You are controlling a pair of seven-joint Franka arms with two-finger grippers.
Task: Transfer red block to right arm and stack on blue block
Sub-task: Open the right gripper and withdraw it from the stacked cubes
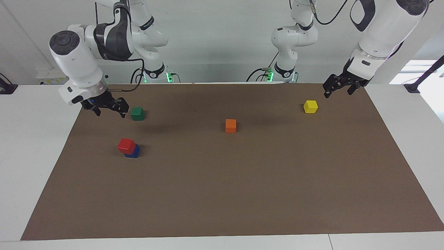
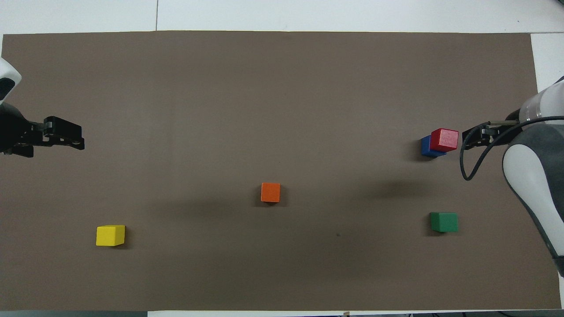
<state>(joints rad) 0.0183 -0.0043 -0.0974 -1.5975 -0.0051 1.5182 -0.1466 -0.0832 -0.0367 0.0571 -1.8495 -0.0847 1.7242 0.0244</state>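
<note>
The red block [image 1: 126,145] sits on top of the blue block [image 1: 134,152], shifted a little off its middle, toward the right arm's end of the brown mat; the pair also shows in the overhead view, red block [image 2: 444,139] on blue block [image 2: 425,147]. My right gripper [image 1: 109,110] is open and empty, raised in the air over the mat's edge beside the stack; it also shows in the overhead view [image 2: 478,137]. My left gripper [image 1: 338,89] is open and empty and waits over the mat's edge near the yellow block.
A green block [image 1: 137,113] lies nearer to the robots than the stack. An orange block [image 1: 230,125] lies mid-mat. A yellow block [image 1: 310,106] lies toward the left arm's end. The brown mat [image 1: 242,194] covers the white table.
</note>
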